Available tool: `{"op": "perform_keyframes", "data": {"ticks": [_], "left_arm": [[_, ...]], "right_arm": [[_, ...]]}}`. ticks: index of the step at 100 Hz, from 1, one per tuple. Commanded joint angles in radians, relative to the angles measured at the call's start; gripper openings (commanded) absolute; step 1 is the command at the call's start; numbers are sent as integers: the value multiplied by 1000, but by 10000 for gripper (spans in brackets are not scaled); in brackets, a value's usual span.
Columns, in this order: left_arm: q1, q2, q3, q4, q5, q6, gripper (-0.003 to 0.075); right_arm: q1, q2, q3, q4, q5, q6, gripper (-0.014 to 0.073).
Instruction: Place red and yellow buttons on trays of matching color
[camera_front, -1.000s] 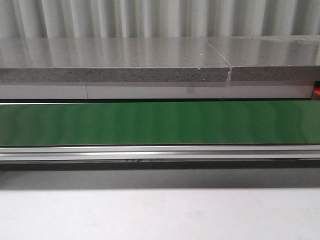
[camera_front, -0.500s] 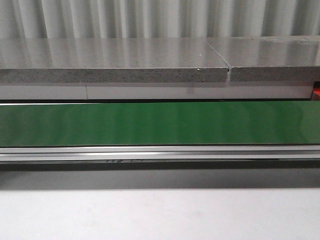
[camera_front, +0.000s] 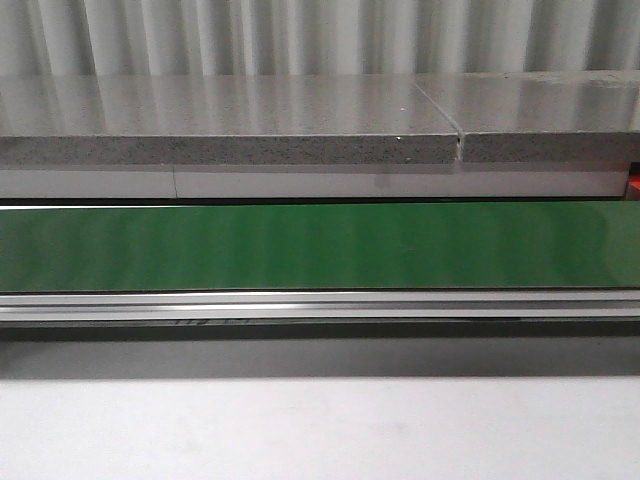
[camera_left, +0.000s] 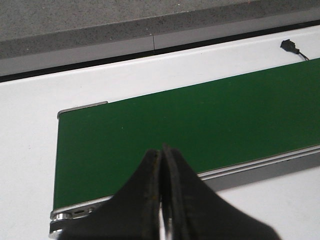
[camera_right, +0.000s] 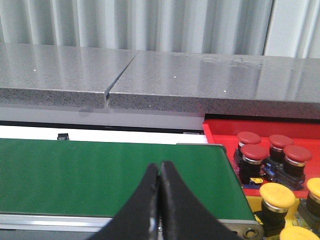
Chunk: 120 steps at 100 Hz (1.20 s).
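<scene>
Front view gives us only the bare green conveyor belt (camera_front: 320, 245) under a grey stone ledge (camera_front: 230, 135). Over on the right wrist camera, the right gripper (camera_right: 160, 172) has its fingers pressed together, empty, and beside the belt's end sit red buttons (camera_right: 270, 150) on the red tray (camera_right: 220, 132), yellow buttons (camera_right: 277, 196) just below them. Left gripper (camera_left: 162, 159), pinched closed too, hangs over the belt's other end.

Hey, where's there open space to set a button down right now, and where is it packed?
The green belt is bare between the grey stone ledge and its metal rail. Crowded: the red tray and the yellow buttons past the belt's end.
</scene>
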Motion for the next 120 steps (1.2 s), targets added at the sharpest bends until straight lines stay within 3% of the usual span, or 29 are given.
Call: {"op": "perform_keyframes", "data": {"ticks": [1,68,89,108,120], "left_arm": [[-6,1,-27,-9,-65,-1,-20],[-6,1,-27,-9,-74,-3,-20],[-6,-29,-7,58,-195,-76,-20],[12,-119,140,134,-426,-219,-20],[55,-207,228,134,-436,-219,-20]], "right_arm": [[2,-21,-19,-10,-83,1,-88],[2,-21,-19,-10,-83,1,-88],[2,-21,-19,-10,-83,1,-88],[2,-21,-19,-10,-83,1,-88],[2,-21,-19,-10,-83,1,-88]]}}
